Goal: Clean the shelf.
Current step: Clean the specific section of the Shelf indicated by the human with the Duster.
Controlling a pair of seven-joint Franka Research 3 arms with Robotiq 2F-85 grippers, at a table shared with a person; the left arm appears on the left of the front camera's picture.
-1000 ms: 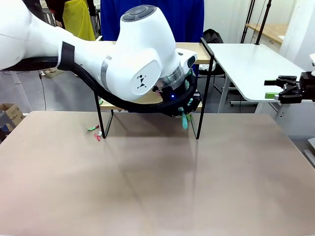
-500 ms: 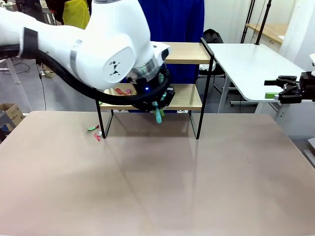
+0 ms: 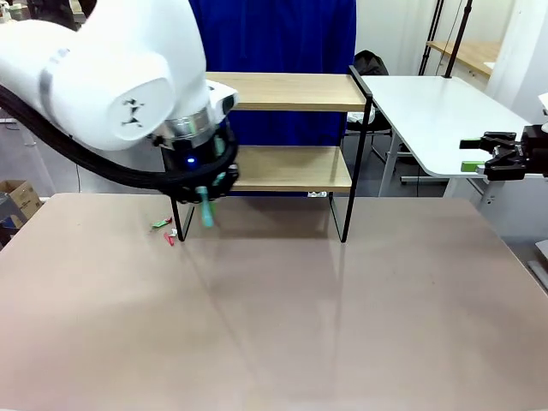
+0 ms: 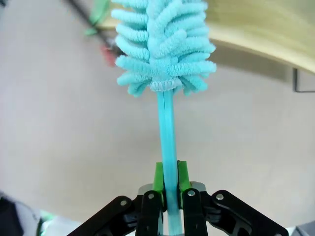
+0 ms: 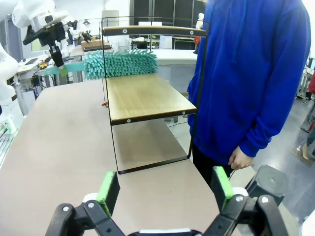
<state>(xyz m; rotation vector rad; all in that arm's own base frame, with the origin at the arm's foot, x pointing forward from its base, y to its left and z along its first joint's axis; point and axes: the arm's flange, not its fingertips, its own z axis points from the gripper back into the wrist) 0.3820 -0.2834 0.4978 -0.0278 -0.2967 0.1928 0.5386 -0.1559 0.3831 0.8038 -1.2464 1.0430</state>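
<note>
Robot lab: arms, bare worktables (image 3: 428, 111).

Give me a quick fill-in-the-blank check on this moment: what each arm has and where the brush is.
1. The left gripper is shut on the handle of a teal ____.
2. The duster's fluffy head lies over the shelf's ____ board.
3. The right gripper's fingers stand ____, holding nothing.
4. A person in a ____ top stands beside the shelf.

Missing words: duster; lower; open; blue

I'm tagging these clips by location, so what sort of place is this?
Probably a robotics lab: a left claw holding a teal duster at a small shelf, with white tables behind.
</note>
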